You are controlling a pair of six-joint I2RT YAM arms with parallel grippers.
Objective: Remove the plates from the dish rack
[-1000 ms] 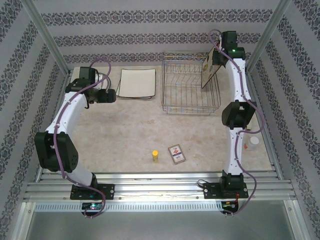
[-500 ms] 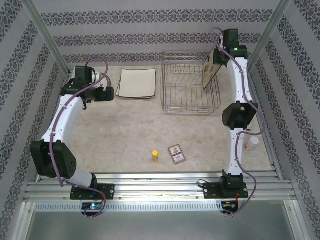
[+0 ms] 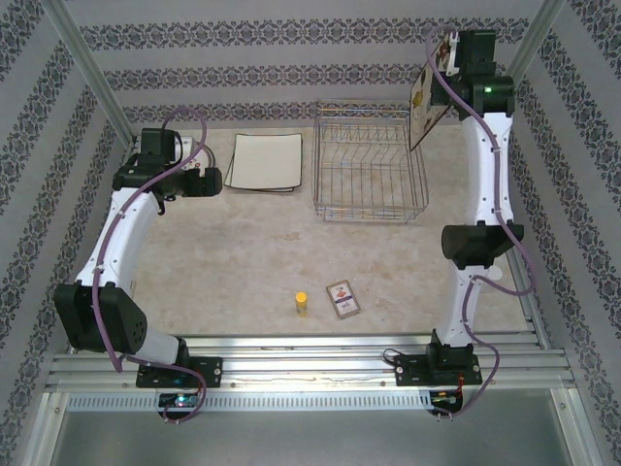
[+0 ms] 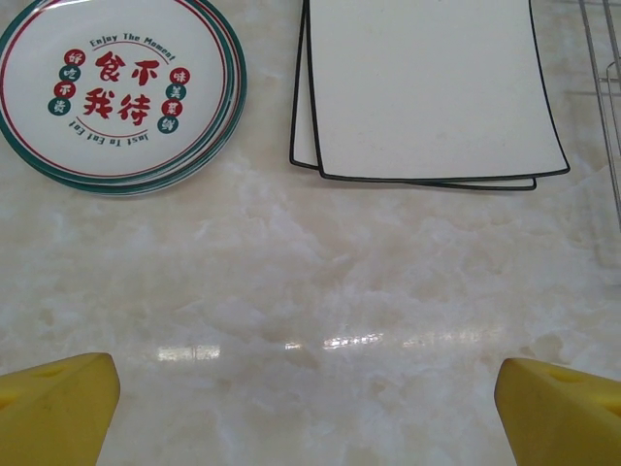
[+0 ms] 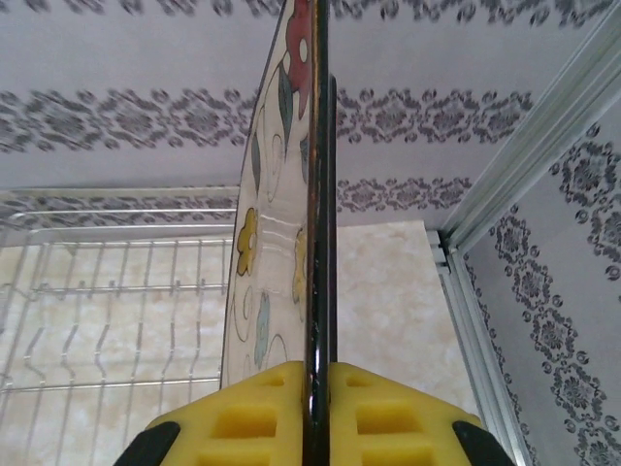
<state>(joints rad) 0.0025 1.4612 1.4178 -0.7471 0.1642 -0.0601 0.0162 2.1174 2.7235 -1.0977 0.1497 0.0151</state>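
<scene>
Firmly, right fingers (image 5: pixel 254 419) pinch the flowered plate (image 5: pixel 264 243).

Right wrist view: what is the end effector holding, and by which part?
The right end effector grips a square flowered plate, pinching its dark edge, the plate standing on edge. The left end effector is open, holding nothing.

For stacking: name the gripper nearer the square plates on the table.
Left. The left gripper hovers beside the square plates; the right gripper holds a plate high beyond the dish rack.
</scene>
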